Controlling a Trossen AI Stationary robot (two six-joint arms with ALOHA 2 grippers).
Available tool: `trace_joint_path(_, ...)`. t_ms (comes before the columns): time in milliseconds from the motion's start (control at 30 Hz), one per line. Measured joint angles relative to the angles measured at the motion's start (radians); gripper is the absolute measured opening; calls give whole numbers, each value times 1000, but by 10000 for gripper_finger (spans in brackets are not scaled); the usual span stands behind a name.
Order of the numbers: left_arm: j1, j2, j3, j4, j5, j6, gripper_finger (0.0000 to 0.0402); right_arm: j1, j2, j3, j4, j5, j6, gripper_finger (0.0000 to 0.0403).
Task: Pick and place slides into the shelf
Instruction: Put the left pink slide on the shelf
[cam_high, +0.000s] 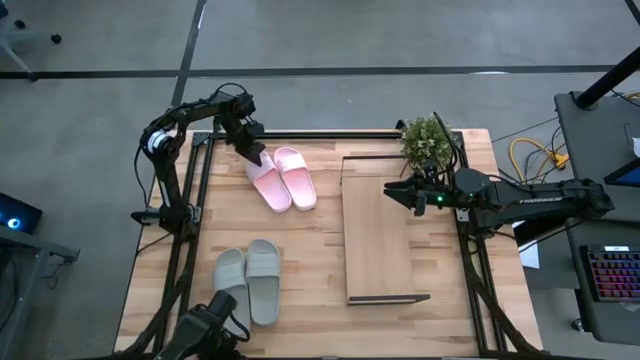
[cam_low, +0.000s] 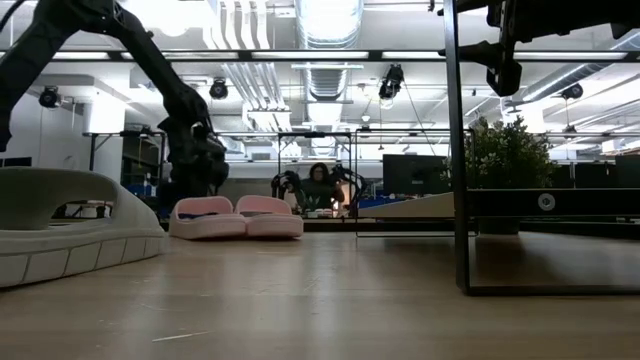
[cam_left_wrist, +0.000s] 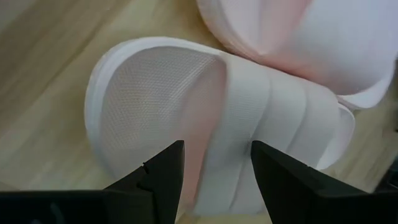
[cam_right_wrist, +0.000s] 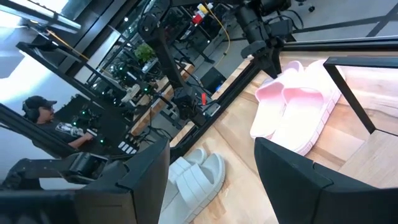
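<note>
Over the pink slide's (cam_left_wrist: 205, 118) strap, left gripper (cam_left_wrist: 214, 171) jaws open, holding nothing.

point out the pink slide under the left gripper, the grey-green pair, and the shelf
pink slide (cam_left_wrist: 249, 118), left wrist view, on its wide strap
grey-green pair (cam_high: 263, 262), high view, on the strap of the slide nearer the shelf
shelf (cam_high: 377, 240), high view, on the bare middle of its wooden board

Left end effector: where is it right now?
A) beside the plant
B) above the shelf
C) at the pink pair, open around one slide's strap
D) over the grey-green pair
C: the left end effector has its fingers open either side of a pink slide strap.
</note>
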Motion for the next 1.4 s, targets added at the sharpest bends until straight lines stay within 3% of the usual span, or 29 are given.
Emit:
trace_joint_path(267,6,2,5,-28,84,25,173,0,0,0,0,0,0,226)
trace_joint_path(967,8,2,-8,-74,137,102,170,0,0,0,0,0,-5,226)
trace_joint_path(1400,9,2,-10,-47,83,95,61,0,0,0,0,0,-12,226)
